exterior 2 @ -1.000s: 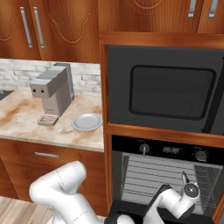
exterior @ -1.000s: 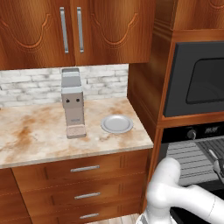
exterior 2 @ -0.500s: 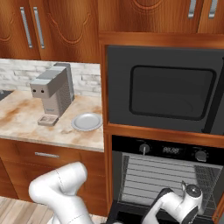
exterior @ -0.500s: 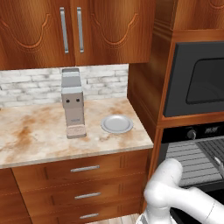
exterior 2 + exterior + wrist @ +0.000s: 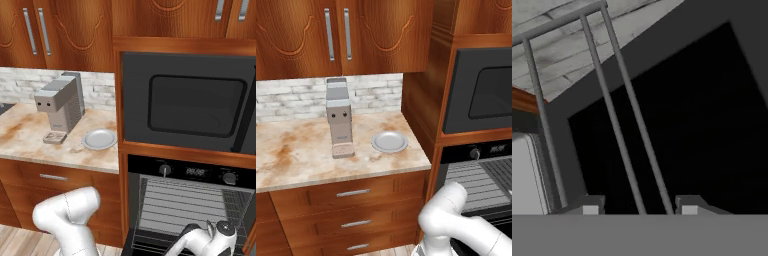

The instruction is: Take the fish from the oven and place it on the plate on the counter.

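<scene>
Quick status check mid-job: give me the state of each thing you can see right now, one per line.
Oven: open, wire racks exposed.
Plate: empty, flat on the counter beside the coffee machine.
Gripper: fingers apart, nothing between them, pointed in past a wire rack.
Upper unit with glass window: door shut.
Wall cabinets: doors shut.
Drawers: shut.

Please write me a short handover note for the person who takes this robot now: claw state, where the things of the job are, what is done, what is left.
Claw: in front of the oven, over its open door, at the wire racks; jaws apart, nothing visibly between them.
Fish: hidden in these pictures; it is not on the plate.
Plate: bare, on the counter, right of the coffee machine.
Done: oven open, arm brought up to the wire racks.
Left: find and grip the fish, bring it out, set it on the plate.
</scene>
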